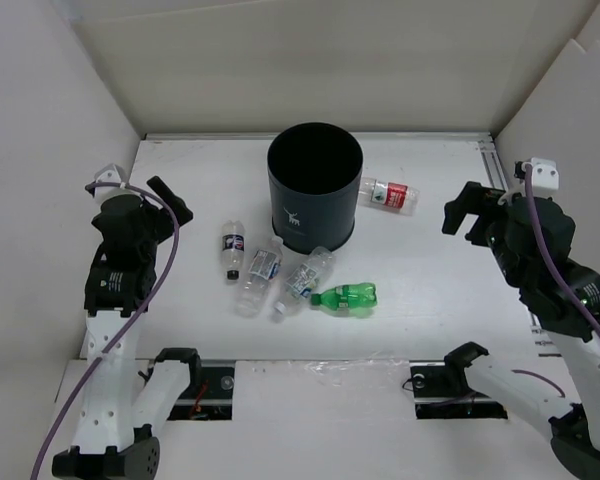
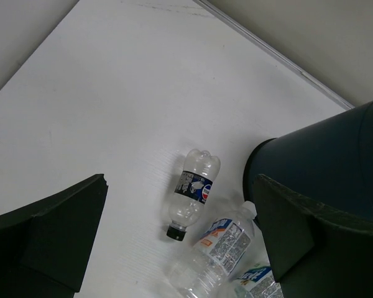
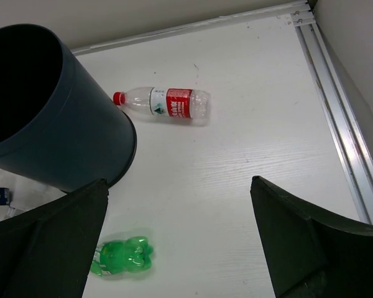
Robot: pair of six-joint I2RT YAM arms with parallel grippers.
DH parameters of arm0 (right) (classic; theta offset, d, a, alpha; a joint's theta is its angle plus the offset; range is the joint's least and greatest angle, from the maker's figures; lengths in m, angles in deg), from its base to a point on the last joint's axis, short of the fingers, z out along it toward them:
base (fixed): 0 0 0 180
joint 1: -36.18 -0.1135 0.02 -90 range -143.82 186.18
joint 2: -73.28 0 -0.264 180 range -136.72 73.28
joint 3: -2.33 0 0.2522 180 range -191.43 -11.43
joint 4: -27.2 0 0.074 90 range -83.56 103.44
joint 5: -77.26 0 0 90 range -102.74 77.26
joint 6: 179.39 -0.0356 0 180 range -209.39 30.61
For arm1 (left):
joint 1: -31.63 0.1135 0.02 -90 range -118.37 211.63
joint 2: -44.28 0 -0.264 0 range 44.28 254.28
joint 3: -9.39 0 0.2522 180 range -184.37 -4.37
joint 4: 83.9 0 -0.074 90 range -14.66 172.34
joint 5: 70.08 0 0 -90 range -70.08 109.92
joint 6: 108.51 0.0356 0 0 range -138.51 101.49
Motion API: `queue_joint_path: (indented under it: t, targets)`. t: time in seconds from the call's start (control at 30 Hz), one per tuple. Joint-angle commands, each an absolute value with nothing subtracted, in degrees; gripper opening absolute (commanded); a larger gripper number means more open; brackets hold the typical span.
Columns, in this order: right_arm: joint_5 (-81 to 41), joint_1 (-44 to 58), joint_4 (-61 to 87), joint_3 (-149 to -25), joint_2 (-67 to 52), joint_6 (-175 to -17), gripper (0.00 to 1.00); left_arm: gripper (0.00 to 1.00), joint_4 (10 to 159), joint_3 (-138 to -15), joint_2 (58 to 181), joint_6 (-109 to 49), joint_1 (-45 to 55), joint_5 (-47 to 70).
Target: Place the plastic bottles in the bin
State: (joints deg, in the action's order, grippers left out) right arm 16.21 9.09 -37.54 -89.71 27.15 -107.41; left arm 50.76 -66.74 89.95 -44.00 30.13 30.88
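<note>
The dark navy bin (image 1: 315,185) stands upright at the table's middle back; it also shows in the left wrist view (image 2: 326,164) and the right wrist view (image 3: 43,105). Three clear bottles with blue-white labels (image 1: 234,249) (image 1: 259,274) (image 1: 304,279) lie in front of it on the left; all three show in the left wrist view (image 2: 194,192) (image 2: 221,251). A green bottle (image 1: 346,297) (image 3: 121,256) lies beside them. A red-label bottle (image 1: 390,195) (image 3: 165,103) lies right of the bin. My left gripper (image 1: 170,200) (image 2: 180,242) and right gripper (image 1: 465,212) (image 3: 179,239) are open, empty, above the table.
White walls enclose the table on the left, back and right. A metal rail (image 3: 336,118) runs along the right edge, and another (image 2: 273,56) along the back edge. Black mounts (image 1: 450,380) sit at the near edge.
</note>
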Motion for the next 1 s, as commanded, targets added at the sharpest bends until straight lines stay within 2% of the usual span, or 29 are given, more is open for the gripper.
queue_joint_path:
  t: [0.0,0.33,0.63,0.87,0.97]
  targets:
    - [16.26,8.67,-35.69,-90.88,27.93,-107.94,1.00,1.00,52.10,-66.51,89.10,-43.56,30.04,30.64]
    - [13.90,8.67,-36.21,-91.41,30.04,-107.94,1.00,1.00,51.49,-65.89,92.96,-44.08,30.04,29.25]
    - [10.81,8.67,-34.99,-91.41,30.57,-107.94,1.00,1.00,58.15,-61.85,106.22,-46.54,30.04,15.71]
    - [8.27,8.67,-33.84,-90.00,32.58,-107.41,1.00,1.00,60.28,-62.64,119.67,-51.01,27.06,20.78]
    - [6.95,8.67,-33.23,-89.30,33.11,-106.89,1.00,1.00,64.13,-62.12,123.62,-51.73,27.06,19.58]
